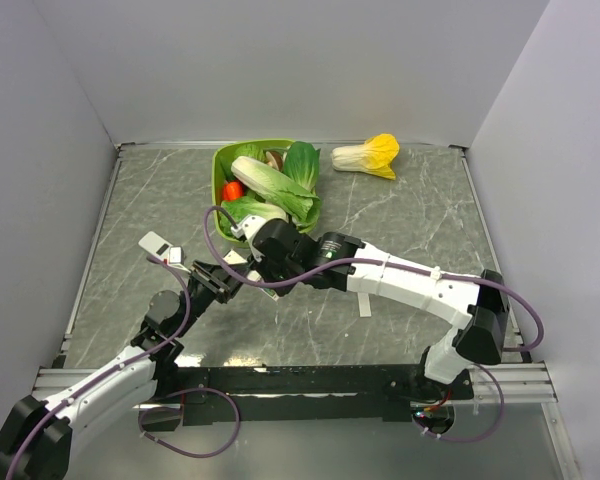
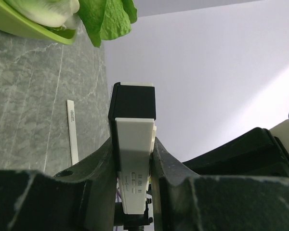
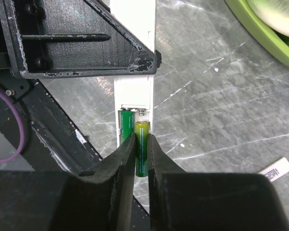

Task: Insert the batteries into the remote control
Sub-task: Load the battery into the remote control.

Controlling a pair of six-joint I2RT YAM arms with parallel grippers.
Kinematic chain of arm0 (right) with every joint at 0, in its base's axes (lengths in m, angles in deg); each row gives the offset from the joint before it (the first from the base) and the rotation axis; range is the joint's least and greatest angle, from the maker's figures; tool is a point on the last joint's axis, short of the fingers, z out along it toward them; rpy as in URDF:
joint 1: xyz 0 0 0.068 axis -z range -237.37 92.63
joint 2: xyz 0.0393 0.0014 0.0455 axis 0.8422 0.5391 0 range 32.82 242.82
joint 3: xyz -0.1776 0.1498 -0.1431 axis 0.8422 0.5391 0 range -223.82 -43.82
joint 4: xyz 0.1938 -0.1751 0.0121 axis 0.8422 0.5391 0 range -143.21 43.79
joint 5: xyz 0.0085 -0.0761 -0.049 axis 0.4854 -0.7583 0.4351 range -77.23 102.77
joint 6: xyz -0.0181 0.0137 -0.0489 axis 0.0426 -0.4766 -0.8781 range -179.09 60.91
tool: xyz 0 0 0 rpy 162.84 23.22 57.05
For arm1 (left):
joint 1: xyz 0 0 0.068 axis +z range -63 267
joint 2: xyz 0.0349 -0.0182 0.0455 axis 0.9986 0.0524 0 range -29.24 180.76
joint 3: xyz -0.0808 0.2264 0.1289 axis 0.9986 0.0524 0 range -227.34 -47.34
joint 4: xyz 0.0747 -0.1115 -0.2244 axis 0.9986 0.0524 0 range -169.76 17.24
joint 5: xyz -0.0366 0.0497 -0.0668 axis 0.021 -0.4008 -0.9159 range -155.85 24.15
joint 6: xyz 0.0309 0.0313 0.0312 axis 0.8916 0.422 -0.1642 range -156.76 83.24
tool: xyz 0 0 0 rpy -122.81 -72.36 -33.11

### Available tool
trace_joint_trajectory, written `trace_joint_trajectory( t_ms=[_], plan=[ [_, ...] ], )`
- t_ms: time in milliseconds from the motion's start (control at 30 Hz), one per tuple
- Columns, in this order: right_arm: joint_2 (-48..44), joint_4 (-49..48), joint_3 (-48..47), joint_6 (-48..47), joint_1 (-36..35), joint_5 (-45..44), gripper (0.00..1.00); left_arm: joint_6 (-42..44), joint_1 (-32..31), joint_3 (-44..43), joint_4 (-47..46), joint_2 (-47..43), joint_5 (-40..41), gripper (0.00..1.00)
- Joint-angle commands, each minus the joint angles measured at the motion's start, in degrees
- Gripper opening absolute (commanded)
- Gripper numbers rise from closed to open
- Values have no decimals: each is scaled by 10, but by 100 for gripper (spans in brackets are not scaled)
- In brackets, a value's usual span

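Observation:
My left gripper is shut on the remote control, a white bar with a black far end, and holds it off the table. In the right wrist view the remote's battery bay is open. One green battery lies in the bay's left slot. My right gripper is shut on the second green battery and holds it lengthwise over the right slot, its tip near the spring. In the top view both grippers, the left and the right, meet left of centre.
A green bowl of leafy vegetables stands just behind the grippers. A yellow-white cabbage lies at the back. The white wrist camera of my left arm is to the left. A thin white strip lies on the table under my right arm.

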Motion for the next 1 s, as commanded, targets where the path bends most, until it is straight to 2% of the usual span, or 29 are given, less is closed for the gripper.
trace_joint_trajectory(
  t_ms=[0,267,667,800,833,967],
  plan=[
    [28,26,-26,-3,-9,-31,20,-52,-2,120,-60,-17,-6,1],
    [43,46,-47,-10,-22,-45,27,-69,-2,123,-46,-32,-1,1],
    [48,54,-60,-13,-30,-46,27,-74,-2,124,-45,-34,-1,1],
    [41,60,-63,-14,-33,-52,20,-65,-2,124,-40,-33,1,1],
    [39,61,-64,-14,-32,-53,15,-62,-2,123,-38,-32,3,1],
    [24,72,-68,-19,-32,-59,13,-47,-2,123,-25,-30,10,1]
  ],
)
